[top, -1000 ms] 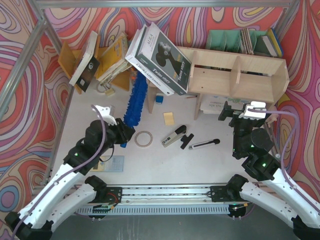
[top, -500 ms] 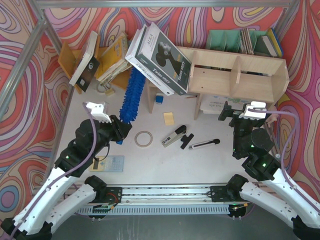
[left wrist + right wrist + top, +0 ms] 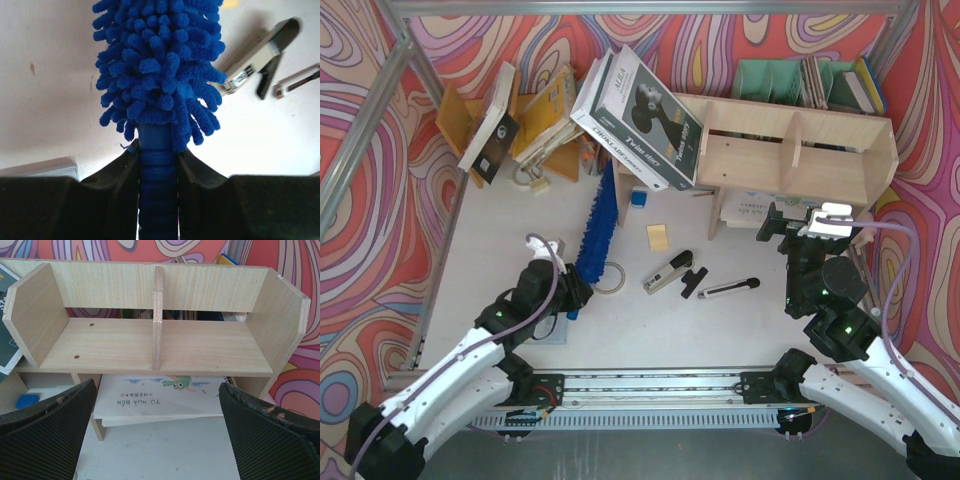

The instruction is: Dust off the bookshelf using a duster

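The duster (image 3: 597, 225) lies slantwise left of centre, its fluffy blue head pointing toward the back. My left gripper (image 3: 576, 292) is shut on its ribbed blue handle (image 3: 157, 172). In the left wrist view the head (image 3: 160, 60) fills the upper middle, just beyond my left gripper (image 3: 157, 167). The pale plywood bookshelf (image 3: 790, 150) stands at the back right. In front of it my right gripper (image 3: 796, 222) is open and holds nothing. The right wrist view faces the bookshelf (image 3: 155, 340), with my right gripper (image 3: 156, 405) spread wide before its lower compartment.
A large boxed book (image 3: 640, 105) leans on the shelf's left end. An orange rack of tilted books (image 3: 470, 120) sits at the back left. On the table lie a tape ring (image 3: 617, 281), a stapler (image 3: 668, 272), a silver rod (image 3: 728, 288) and a yellow note (image 3: 658, 237).
My left arm has lowered the duster toward the table; the head now lies over the tape ring's left side. The right arm has not moved.
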`<move>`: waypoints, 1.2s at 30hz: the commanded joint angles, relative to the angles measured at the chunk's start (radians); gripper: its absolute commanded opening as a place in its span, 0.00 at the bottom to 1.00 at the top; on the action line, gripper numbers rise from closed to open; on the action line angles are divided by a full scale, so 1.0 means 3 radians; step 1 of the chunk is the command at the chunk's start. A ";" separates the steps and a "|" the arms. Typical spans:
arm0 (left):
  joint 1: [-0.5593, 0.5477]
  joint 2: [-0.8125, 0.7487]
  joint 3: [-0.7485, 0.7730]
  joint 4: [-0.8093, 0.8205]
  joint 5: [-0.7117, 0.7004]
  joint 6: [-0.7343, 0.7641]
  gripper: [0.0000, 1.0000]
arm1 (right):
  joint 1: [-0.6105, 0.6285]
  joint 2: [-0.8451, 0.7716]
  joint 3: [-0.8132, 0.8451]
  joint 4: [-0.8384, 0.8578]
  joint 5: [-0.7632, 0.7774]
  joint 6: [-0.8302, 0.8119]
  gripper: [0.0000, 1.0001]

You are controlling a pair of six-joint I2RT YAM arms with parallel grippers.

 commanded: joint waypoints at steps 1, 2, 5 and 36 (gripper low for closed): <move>0.0004 0.0173 -0.0260 0.0528 0.0035 -0.0098 0.00 | -0.0019 -0.0023 0.0021 -0.0007 -0.0008 0.0037 0.99; 0.0007 0.0192 -0.0257 0.0528 0.0029 -0.0089 0.00 | -0.0018 -0.0023 0.0021 -0.0006 -0.0009 0.0039 0.99; 0.0008 0.0185 -0.0146 0.0433 -0.0022 -0.0002 0.00 | -0.0020 -0.0024 0.0018 -0.0008 -0.0009 0.0034 0.99; 0.0008 -0.0729 0.1823 -0.0386 -0.0849 0.1108 0.00 | -0.0018 -0.0012 0.0018 0.0007 -0.0027 0.0034 0.99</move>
